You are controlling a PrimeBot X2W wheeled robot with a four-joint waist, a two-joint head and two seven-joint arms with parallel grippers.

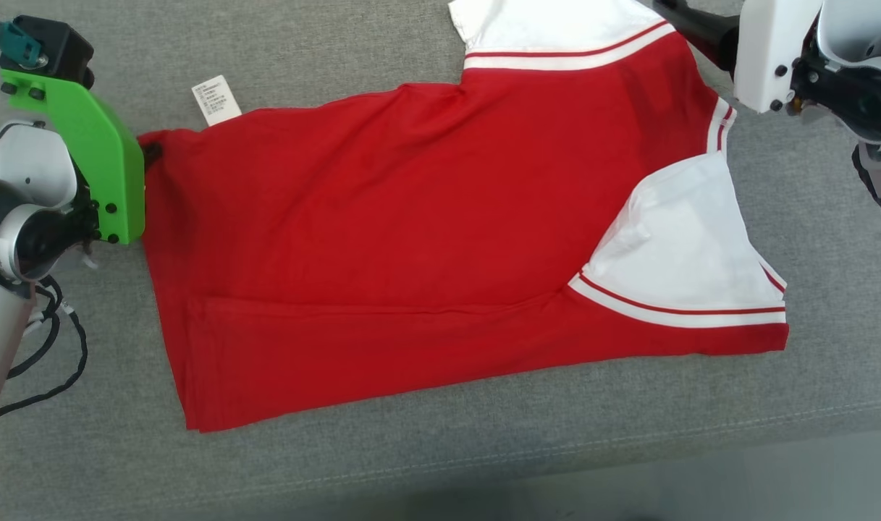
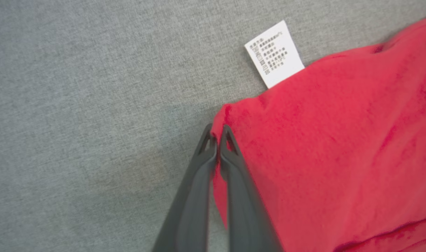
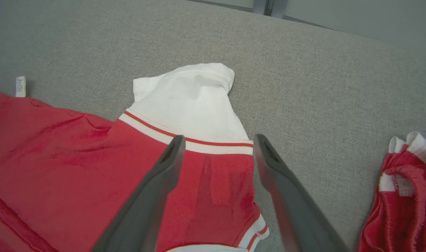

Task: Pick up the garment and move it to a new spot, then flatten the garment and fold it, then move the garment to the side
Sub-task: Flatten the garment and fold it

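The garment [image 1: 426,239] is a red shirt with white sleeves, lying flat and folded on the grey cloth surface. One white sleeve [image 1: 686,239] lies across its right end, the other [image 3: 184,98] sticks out at the far side. My left gripper [image 2: 216,131] is shut on the garment's [image 2: 339,157] far left corner, with red cloth pinched between the fingertips; in the head view it [image 1: 150,153] sits just past its green mount. My right gripper [image 3: 216,140] stands open, hovering over the garment's [image 3: 58,157] shoulder by the striped sleeve band, nothing between its fingers.
A white care label [image 1: 216,100] pokes out from the garment's far edge near the left gripper. Another crumpled red and white cloth [image 3: 402,196] lies off to the right. The surface's front edge [image 1: 628,449] runs near the bottom. Loose black cables [image 1: 49,362] hang at the left arm.
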